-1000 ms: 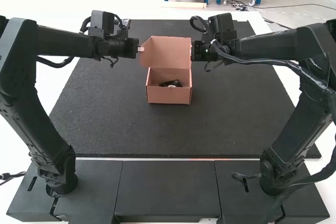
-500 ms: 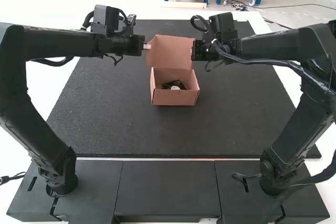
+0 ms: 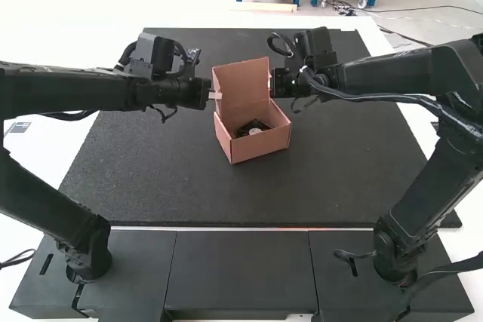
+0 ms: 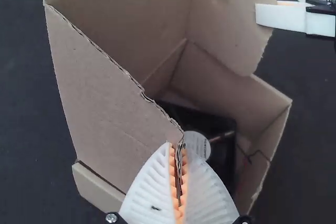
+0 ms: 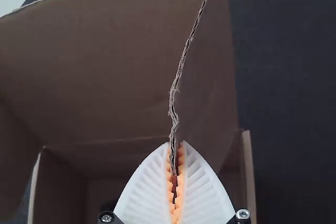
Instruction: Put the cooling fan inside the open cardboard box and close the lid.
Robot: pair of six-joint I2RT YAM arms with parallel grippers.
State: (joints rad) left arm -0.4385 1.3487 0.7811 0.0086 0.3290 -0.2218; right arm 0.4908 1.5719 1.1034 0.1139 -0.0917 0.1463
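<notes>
The brown cardboard box (image 3: 260, 141) sits mid-mat, turned at an angle, its lid (image 3: 240, 84) standing up behind the opening. The black cooling fan (image 3: 251, 127) lies inside on the bottom; it also shows as a dark shape (image 4: 210, 129) in the left wrist view. My left gripper (image 3: 214, 95) is shut on the lid's left side flap (image 4: 115, 103), the cardboard edge pinched between its pads (image 4: 179, 161). My right gripper (image 3: 271, 81) is shut on the lid's right side flap (image 5: 205, 77), its fingertips (image 5: 175, 177) clamping that edge. The right gripper's white finger (image 4: 294, 17) shows beyond the box.
A black rubber mat (image 3: 151, 156) covers the table under the box, with open mat all around it. Both arms stretch in from the sides at lid height. The table's white surface (image 3: 45, 126) borders the mat.
Both grippers have come toward the front, the left much more than the right, with the lid's flaps in them. The box has slid slightly right and twisted, and the lid still stands up behind the opening.
</notes>
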